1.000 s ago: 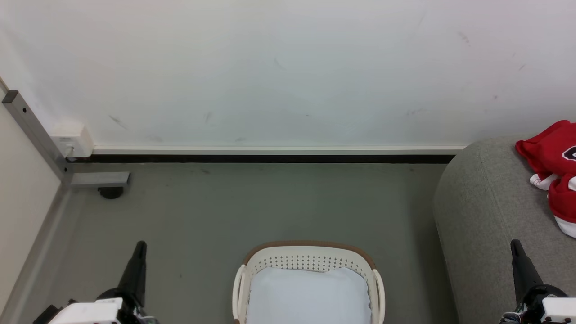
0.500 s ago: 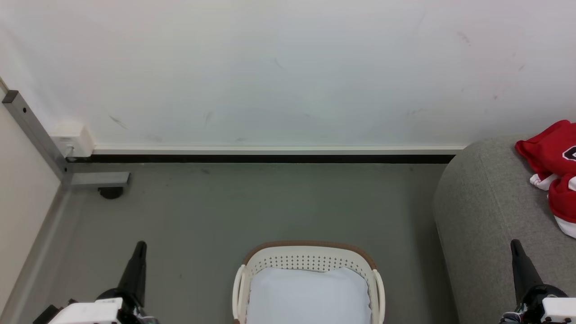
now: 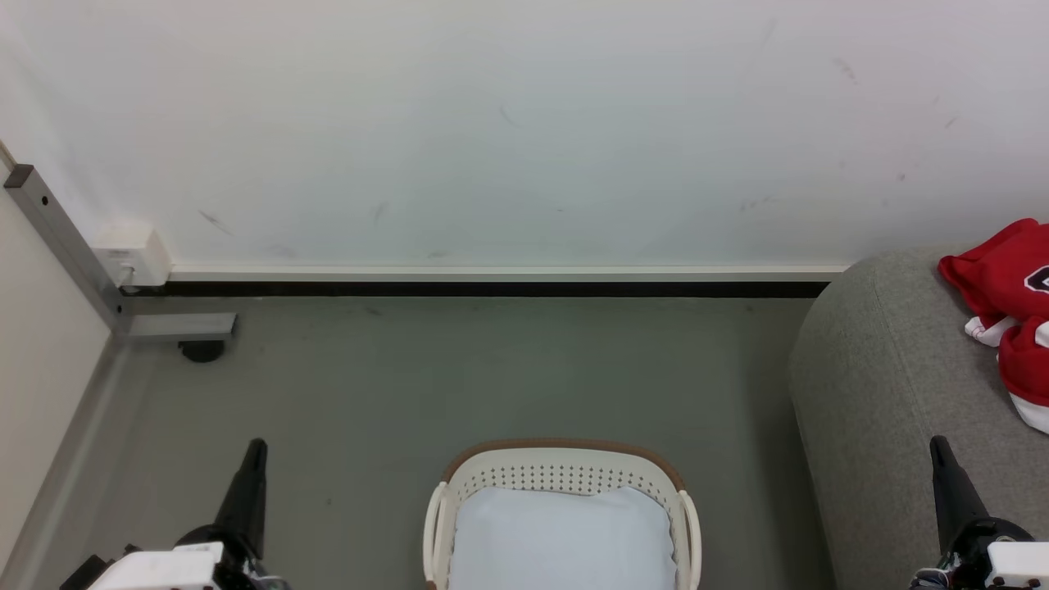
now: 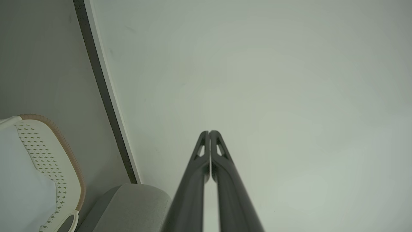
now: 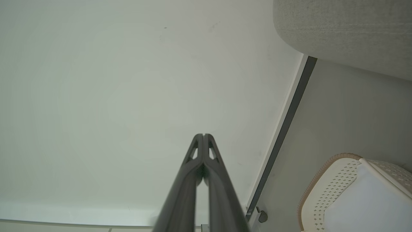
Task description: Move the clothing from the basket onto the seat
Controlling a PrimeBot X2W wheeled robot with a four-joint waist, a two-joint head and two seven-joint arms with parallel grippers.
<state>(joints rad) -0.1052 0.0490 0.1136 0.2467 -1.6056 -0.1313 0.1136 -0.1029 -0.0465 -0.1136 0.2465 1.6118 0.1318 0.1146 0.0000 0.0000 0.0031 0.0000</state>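
Red clothing [image 3: 1004,287] lies on the grey seat [image 3: 885,393]; the basket [image 3: 565,459] holds a white pad [image 3: 561,537]. My left gripper [image 3: 256,449] and right gripper [image 3: 937,447] are pinched closed, empty. I judge the move finished: I'd park both arms clear and check nothing red hides beneath the pad.

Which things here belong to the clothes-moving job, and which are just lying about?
Part of the job: red clothing, lying on the sofa; basket on the floor.
Just lying about: white pad inside the basket; wall box; metal frame in the corner.
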